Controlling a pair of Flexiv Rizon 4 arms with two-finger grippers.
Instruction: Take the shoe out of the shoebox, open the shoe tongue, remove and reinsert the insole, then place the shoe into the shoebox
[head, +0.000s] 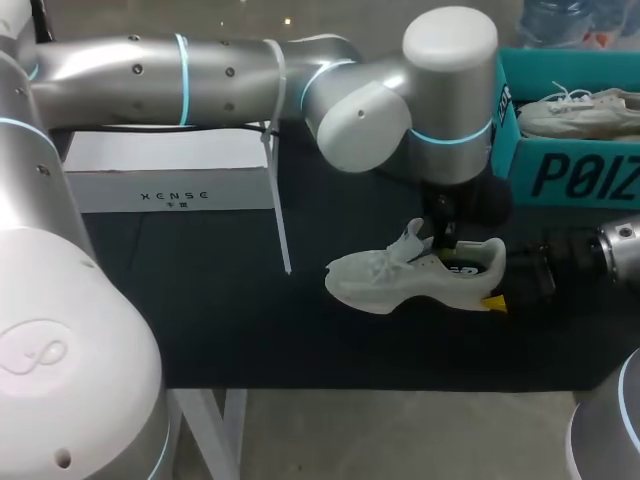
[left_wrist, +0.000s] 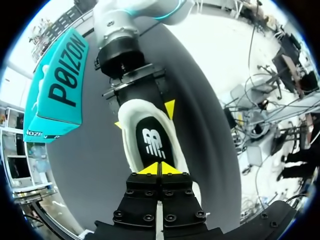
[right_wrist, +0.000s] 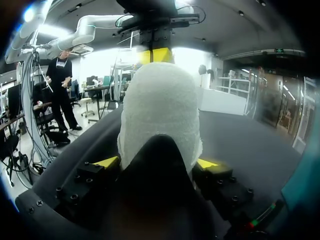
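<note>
Our right hand (right_wrist: 157, 162) pinches the pale shoe's (head: 400, 275) heel from both sides. The shoe rests on the black desk (head: 230, 300), toe pointing away from that hand. Our left hand (left_wrist: 160, 169) hangs over the shoe's opening, fingers pressed together just above the black insole (left_wrist: 152, 142); its wrist leaves the collar in view from above. Just beside the right hand sits the teal shoebox (head: 560, 170), holding another shoe (head: 580, 110). A white box (head: 170, 165) lies well apart from both hands.

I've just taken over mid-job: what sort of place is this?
Probably a robot test bench: a black-covered table, a teal cardboard shoebox, and a pale mesh sneaker held at its heel by the right gripper.
</note>
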